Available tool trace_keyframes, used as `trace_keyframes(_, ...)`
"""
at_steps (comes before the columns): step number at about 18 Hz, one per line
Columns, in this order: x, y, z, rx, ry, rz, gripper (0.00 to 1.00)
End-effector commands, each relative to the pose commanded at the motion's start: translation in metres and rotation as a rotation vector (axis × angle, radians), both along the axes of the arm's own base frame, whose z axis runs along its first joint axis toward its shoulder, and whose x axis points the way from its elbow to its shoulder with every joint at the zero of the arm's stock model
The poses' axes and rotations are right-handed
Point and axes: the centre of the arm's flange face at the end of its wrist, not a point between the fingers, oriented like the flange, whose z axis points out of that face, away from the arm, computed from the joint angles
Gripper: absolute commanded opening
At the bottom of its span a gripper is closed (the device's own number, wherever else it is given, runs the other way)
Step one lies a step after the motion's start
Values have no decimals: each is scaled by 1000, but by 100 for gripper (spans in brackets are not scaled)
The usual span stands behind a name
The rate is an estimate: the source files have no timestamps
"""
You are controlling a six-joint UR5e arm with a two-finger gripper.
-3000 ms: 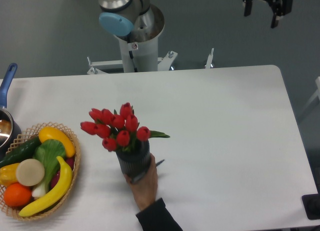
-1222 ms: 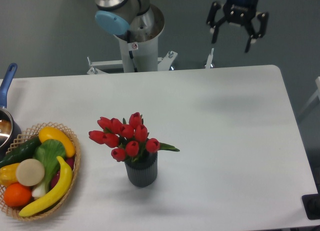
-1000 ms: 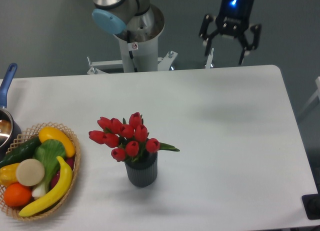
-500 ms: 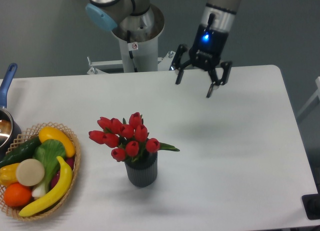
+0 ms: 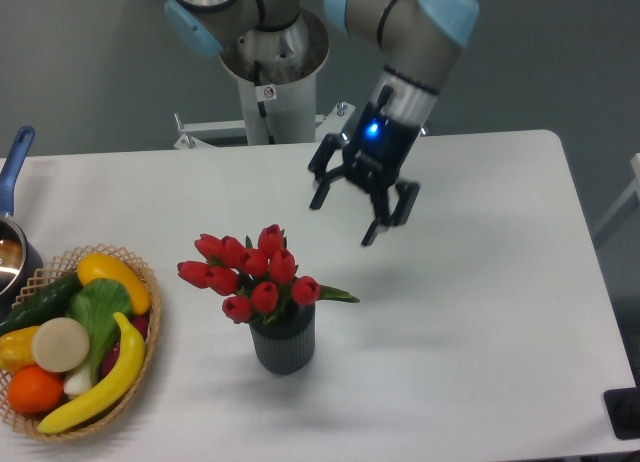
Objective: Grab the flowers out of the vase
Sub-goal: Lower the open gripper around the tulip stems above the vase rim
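The flowers (image 5: 254, 273), a bunch of red closed tulip buds with green leaves, stand in the vase (image 5: 283, 344), a small dark grey ribbed cylinder on the white table, left of centre. My gripper (image 5: 343, 220) hangs above the table up and to the right of the flowers. Its two black fingers are spread wide, and it is empty. It is apart from the buds.
A wicker basket (image 5: 139, 338) of fruit and vegetables sits at the front left. A blue-handled pot (image 5: 13, 185) is at the left edge. The arm's base column (image 5: 272, 92) stands behind the table. A dark object (image 5: 624, 412) is at the right front corner.
The gripper has come down and to the left, from the back right edge of the table toward the flowers. A hand that held the vase three seconds ago is gone.
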Motion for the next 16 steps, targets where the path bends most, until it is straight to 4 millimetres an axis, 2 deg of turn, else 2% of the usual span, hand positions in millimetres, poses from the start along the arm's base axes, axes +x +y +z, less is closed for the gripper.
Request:
trace_keyframes(4,2,6,-1,47,-28,-15,100)
trace_keyframes(16,0,33,-26,103,-134,-54,100)
